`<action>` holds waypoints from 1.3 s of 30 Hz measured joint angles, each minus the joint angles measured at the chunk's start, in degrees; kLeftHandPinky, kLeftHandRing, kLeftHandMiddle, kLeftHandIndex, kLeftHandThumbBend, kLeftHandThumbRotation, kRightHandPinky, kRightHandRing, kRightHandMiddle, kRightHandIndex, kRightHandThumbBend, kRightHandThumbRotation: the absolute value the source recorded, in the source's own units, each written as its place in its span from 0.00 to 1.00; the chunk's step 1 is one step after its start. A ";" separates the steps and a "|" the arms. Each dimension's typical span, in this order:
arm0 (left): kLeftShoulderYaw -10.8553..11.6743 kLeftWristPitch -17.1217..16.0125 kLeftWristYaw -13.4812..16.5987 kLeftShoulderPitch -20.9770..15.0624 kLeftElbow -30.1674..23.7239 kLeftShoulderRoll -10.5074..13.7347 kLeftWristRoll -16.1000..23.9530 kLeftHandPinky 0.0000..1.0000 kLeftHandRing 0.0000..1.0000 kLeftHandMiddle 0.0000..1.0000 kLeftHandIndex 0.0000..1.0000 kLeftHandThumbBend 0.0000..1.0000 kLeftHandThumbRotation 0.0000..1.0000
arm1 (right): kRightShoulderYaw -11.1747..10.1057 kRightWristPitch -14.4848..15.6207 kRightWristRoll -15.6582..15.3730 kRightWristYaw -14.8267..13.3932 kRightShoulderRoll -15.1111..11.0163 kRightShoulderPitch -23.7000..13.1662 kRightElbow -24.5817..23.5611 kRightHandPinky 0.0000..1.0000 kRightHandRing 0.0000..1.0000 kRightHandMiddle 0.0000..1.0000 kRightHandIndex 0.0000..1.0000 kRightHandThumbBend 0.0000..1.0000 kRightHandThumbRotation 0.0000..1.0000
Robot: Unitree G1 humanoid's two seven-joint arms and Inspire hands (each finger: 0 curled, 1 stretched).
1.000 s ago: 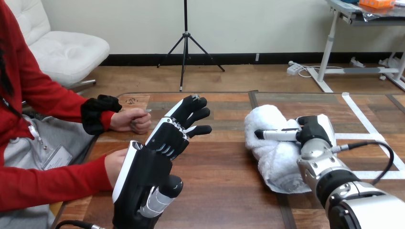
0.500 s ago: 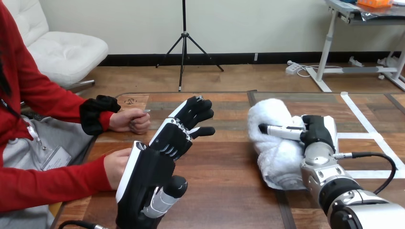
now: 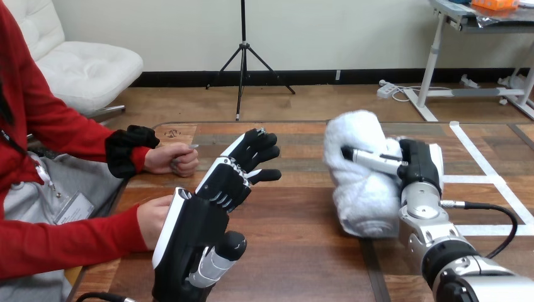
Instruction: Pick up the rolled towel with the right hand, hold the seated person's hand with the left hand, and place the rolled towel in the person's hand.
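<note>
The white rolled towel (image 3: 360, 177) stands tilted up off the table at the right, and my right hand (image 3: 417, 167) is shut on it, the thumb lying across its front. My left hand (image 3: 208, 211) is open at the lower left, fingers stretched forward over the table. Behind its back sits the person's near hand (image 3: 151, 217), partly hidden; I cannot tell whether the two touch. The person's far hand (image 3: 173, 158) rests as a loose fist at the table's left edge.
The wooden table (image 3: 296, 251) carries white tape lines (image 3: 485, 163) at the right. A black cable (image 3: 491, 211) loops from my right wrist.
My right hand has tipped the towel up from lying flat and raised it. My left hand and the person's hands have stayed about where they were.
</note>
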 measured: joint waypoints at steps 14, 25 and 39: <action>1.91 0.01 2.41 0.01 0.02 0.27 3.34 0.76 0.87 0.89 0.89 1.00 0.89 | -2.67 -8.06 4.76 6.93 0.61 2.82 -4.18 0.36 0.41 0.49 0.47 0.77 0.00; 5.79 -2.25 7.38 0.01 0.17 1.59 10.66 0.81 0.89 0.90 0.90 1.00 0.89 | -3.18 -13.54 6.46 10.92 1.61 5.27 -7.66 0.34 0.40 0.48 0.46 0.78 0.00; 14.99 -3.24 18.08 0.26 -1.81 4.94 27.86 0.96 0.97 0.98 0.96 1.00 0.83 | -3.12 -18.56 7.41 16.42 3.50 9.63 -11.69 0.35 0.41 0.48 0.46 0.79 0.00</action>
